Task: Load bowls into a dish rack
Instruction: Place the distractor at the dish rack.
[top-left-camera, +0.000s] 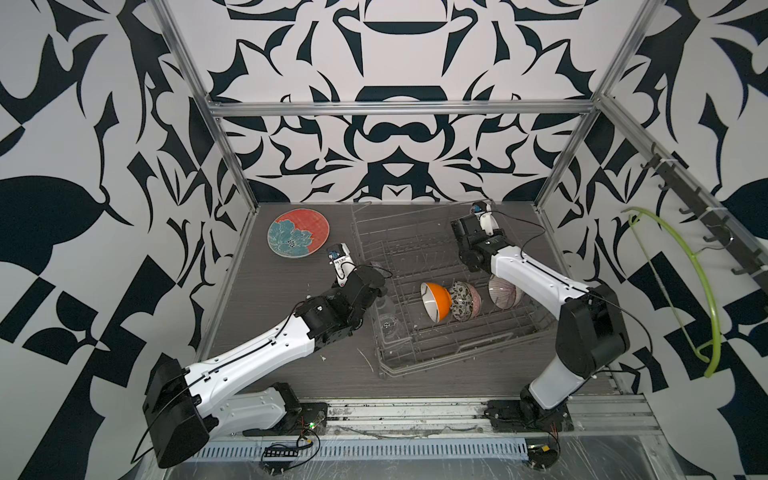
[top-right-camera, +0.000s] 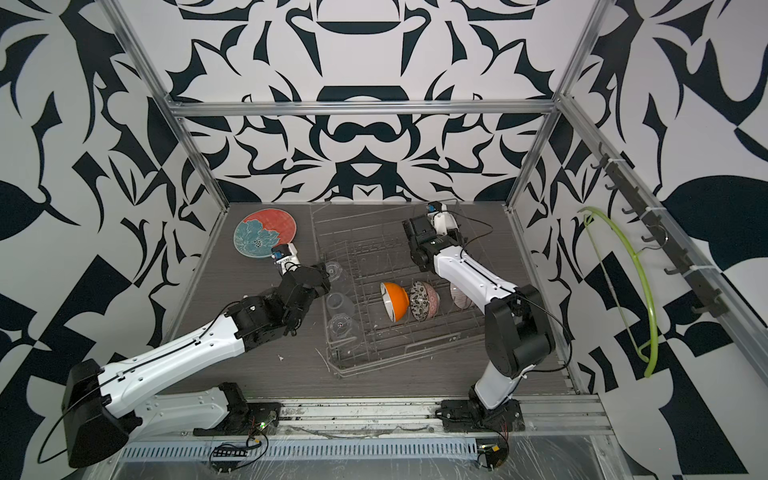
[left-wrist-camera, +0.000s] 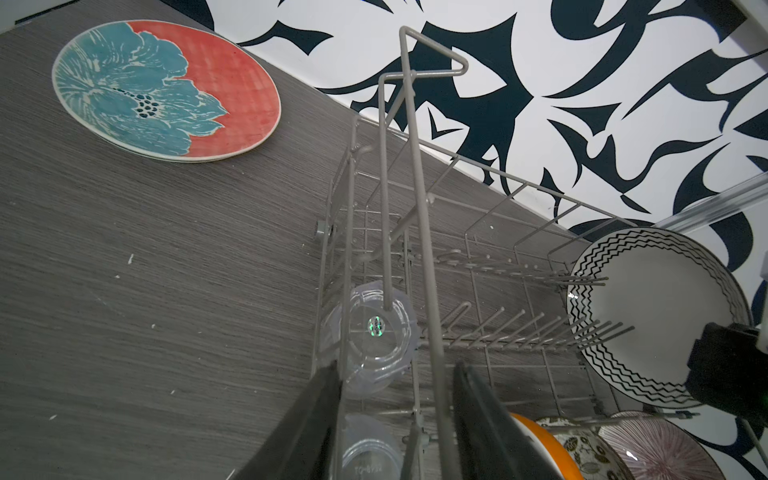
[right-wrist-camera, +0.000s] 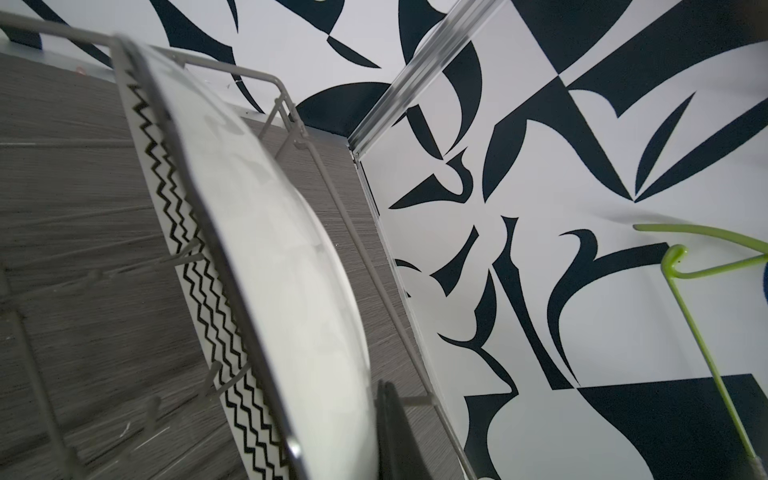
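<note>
Grey desk (top-left-camera: 266, 291): three bowls (top-left-camera: 463, 305) stand on edge in the rack (top-left-camera: 419, 357); right hand (right-wrist-camera: 380, 415) is clenched on zigzag plate (right-wrist-camera: 291, 291), so seat it between tines, clear of the bowls, before releasing; left hand (left-wrist-camera: 395, 370) is half-open, empty.

Dish rack (top-left-camera: 436, 349) sits on the table (top-left-camera: 266, 291), right of centre, skewed, far end near the back wall (top-left-camera: 395, 166). Plate (top-left-camera: 298, 233) lies flat on the table left of the rack's far end, near it, not touching. Inside the rack: glasses (top-right-camera: 340, 305) in a line along the left side; across the near half, a row on edge: left bowl (top-left-camera: 436, 305) and middle bowl (top-left-camera: 464, 305) tight together, right bowl (top-left-camera: 503, 293) just beside, partly behind the right arm (top-left-camera: 536, 274). Second plate (left-wrist-camera: 648, 316) stands on edge in the far right corner.
</note>
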